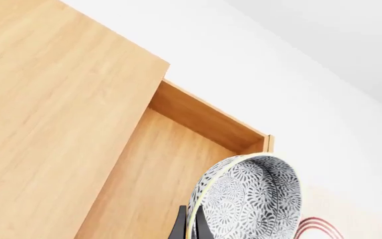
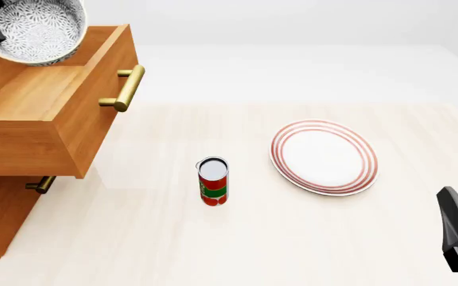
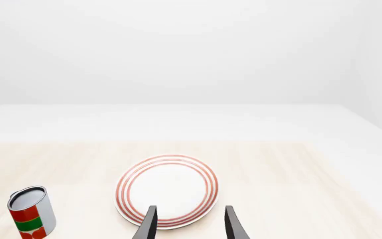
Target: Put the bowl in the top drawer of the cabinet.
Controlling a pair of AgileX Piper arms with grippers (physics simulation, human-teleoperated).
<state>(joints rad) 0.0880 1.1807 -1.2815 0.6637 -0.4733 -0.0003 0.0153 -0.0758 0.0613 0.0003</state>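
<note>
Round floral bowl (image 2: 31, 28) above boxy wooden top drawer (image 2: 50, 113).

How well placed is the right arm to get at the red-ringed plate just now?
Probably well placed. The right gripper is open and empty, pointing at the red-ringed plate, with bare table between them. The can stands well aside.
</note>
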